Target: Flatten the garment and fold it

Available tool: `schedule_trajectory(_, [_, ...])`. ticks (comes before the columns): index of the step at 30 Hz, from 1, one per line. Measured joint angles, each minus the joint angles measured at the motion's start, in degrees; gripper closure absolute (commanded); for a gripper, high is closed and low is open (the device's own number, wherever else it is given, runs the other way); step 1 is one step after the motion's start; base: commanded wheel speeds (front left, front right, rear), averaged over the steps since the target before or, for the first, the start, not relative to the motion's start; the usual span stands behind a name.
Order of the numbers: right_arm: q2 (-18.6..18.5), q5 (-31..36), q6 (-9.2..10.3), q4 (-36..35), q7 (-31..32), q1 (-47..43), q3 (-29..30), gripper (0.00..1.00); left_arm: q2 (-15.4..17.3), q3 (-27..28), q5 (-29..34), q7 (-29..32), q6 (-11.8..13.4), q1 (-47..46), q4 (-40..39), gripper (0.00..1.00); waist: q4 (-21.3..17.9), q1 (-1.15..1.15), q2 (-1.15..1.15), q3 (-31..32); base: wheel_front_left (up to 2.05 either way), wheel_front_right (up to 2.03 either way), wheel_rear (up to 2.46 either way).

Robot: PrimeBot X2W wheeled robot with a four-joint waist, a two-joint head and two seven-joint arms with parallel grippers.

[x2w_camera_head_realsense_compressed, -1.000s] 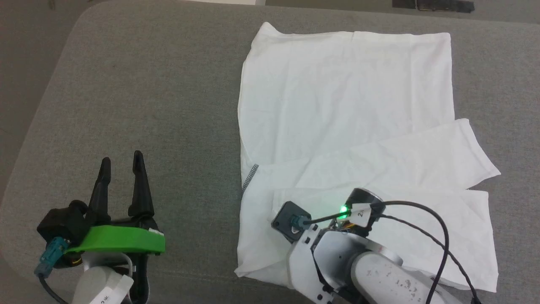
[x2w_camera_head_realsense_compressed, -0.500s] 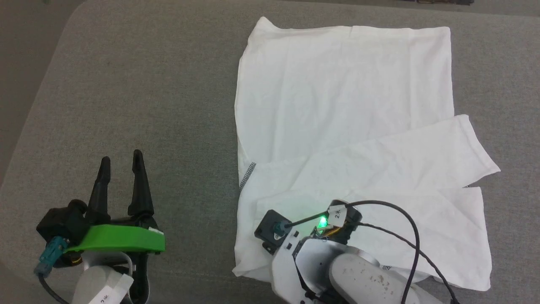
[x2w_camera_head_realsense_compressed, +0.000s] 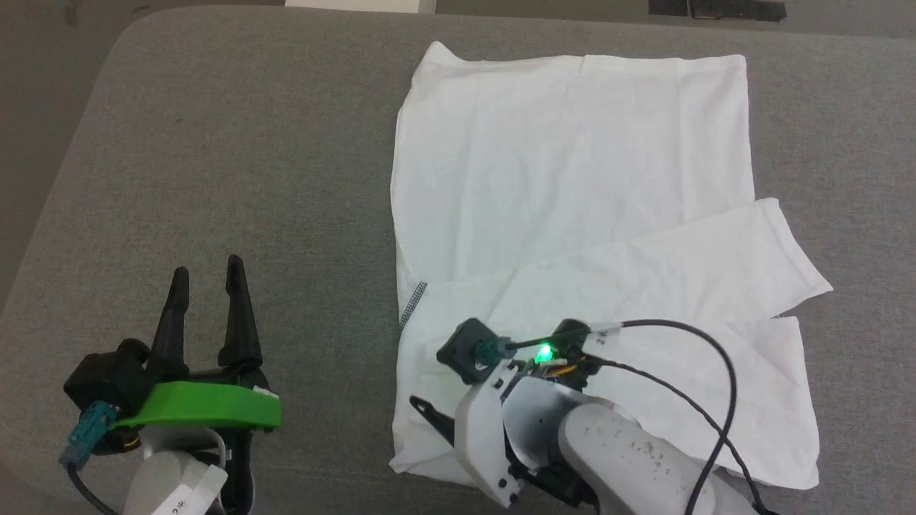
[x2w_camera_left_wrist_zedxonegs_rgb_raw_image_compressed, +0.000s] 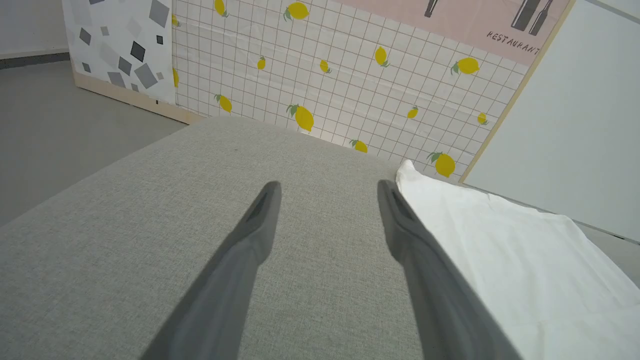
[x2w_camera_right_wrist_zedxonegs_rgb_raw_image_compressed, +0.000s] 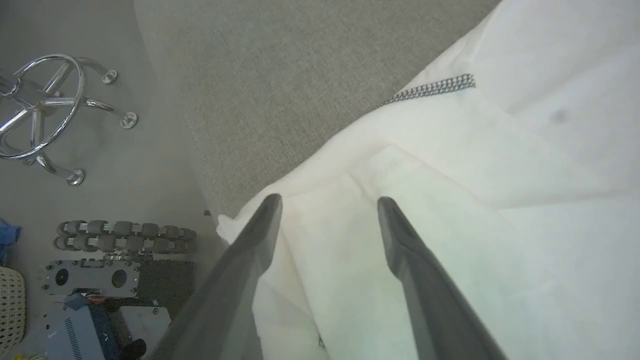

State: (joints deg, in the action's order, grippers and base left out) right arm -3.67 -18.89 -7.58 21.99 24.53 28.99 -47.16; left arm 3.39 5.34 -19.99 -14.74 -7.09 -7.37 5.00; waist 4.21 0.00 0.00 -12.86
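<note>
A big grey counter point(x2w_camera_head_realsense_compressed: 215, 179) covered in soft cloth takes up most of the head view. Behind it, in the left wrist view, stands a wall with yellow lemons point(x2w_camera_left_wrist_zedxonegs_rgb_raw_image_compressed: 350, 75) on it.

The garment point(x2w_camera_head_realsense_compressed: 572, 157) lies on the right half of the counter. It is white and mostly flat. Its long way runs from the near edge out to the far edge. Two sleeves lie across the near part, one point(x2w_camera_head_realsense_compressed: 680, 265) above the other point(x2w_camera_head_realsense_compressed: 715, 372). A short line of dark zigzag stitching point(x2w_camera_head_realsense_compressed: 413, 304) shows at the left edge.

The right gripper point(x2w_camera_right_wrist_zedxonegs_rgb_raw_image_compressed: 328, 201) is the nearer one by far. It hangs just over the near left corner of the garment. Its fingers point(x2w_camera_right_wrist_zedxonegs_rgb_raw_image_compressed: 420, 280) are spread apart and hold nothing. White cloth lies right under them. I cannot tell if the tips touch it. The right arm comes in from the lower right and bends at the wrist, so the fingers point down and to the left, toward the garment's edge.

The left gripper point(x2w_camera_head_realsense_compressed: 206, 266) sits over bare counter, well apart from the garment. Its fingers point(x2w_camera_head_realsense_compressed: 240, 315) are spread apart too, hold nothing, and point away from the robot. The garment lies to its right.

I think the next fold starts from that near left corner.
</note>
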Motion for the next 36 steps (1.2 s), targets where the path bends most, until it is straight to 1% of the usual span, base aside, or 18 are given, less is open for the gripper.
schedule_trajectory(2, [0.1,-0.9,0.00,-3.4,-2.8,-0.7,2.3,0.00,0.0,0.2,0.0,0.0,0.0,0.1,0.0,0.00,-0.4,0.00,0.00,0.3,0.00,0.00,0.00])
schedule_trajectory(5, [0.0,-0.8,-0.01,-9.8,-8.0,-2.5,8.1,0.00,0.3,0.0,0.3,0.0,0.0,0.3,0.1,0.00,-1.3,0.00,0.00,0.9,0.00,0.00,0.00])
schedule_trajectory(10, [-0.4,3.8,0.00,-19.4,-15.6,-7.4,22.0,0.00,1.7,-0.8,0.8,0.0,0.0,0.3,0.7,0.00,-3.5,0.00,0.00,1.5,0.00,0.00,0.00])
schedule_trajectory(12, [-0.4,5.6,0.00,-22.4,-18.0,-9.6,26.7,0.00,2.9,-1.8,0.9,0.0,0.0,0.2,1.4,0.00,-4.5,0.00,0.00,1.6,0.00,0.00,0.00])
schedule_trajectory(15, [-0.2,8.0,0.00,-25.1,-20.3,-12.8,32.8,0.00,5.6,-3.8,1.0,0.8,0.0,-0.9,2.3,0.00,-6.0,0.00,0.00,1.5,0.00,0.00,0.00])
schedule_trajectory(19, [0.0,9.9,0.00,-26.8,-22.7,-15.3,39.5,0.00,10.9,-7.9,1.2,4.4,0.0,-7.0,3.5,0.00,-7.4,0.00,0.00,0.0,0.00,0.00,0.00])
schedule_trajectory(22, [0.3,10.5,0.00,-27.0,-23.7,-15.7,42.0,0.00,15.1,-11.1,1.1,7.7,0.0,-13.2,4.6,0.00,-8.2,0.00,0.00,-1.8,0.00,0.00,0.00])
schedule_trajectory(25, [0.5,10.9,0.00,-27.2,-24.5,-15.6,43.6,0.00,19.7,-14.9,-0.4,11.5,0.0,-19.8,6.0,0.00,-9.1,0.00,0.00,-3.9,0.00,0.00,0.00])
schedule_trajectory(28, [0.6,10.9,0.00,-27.4,-25.0,-15.2,43.9,0.00,23.8,-18.3,-3.9,16.2,0.0,-27.3,7.9,0.00,-10.1,0.00,0.00,-6.2,0.00,0.00,0.00])
schedule_trajectory(31, [0.6,10.8,0.00,-27.8,-25.4,-14.2,43.7,0.00,27.2,-21.0,-7.5,21.2,0.0,-34.2,9.6,0.00,-11.3,0.00,0.00,-8.6,0.00,0.00,0.00])
schedule_trajectory(34, [0.6,10.2,0.00,-28.0,-26.1,-13.3,43.3,0.00,29.7,-22.9,-11.0,26.3,0.0,-40.6,11.1,0.00,-12.7,0.00,0.00,-11.1,0.00,0.00,0.00])
schedule_trajectory(36, [0.7,9.5,0.00,-28.1,-26.6,-13.0,43.1,0.00,31.2,-23.9,-12.2,29.6,0.0,-44.4,11.9,0.00,-13.6,0.00,0.00,-12.7,0.00,0.00,0.00])
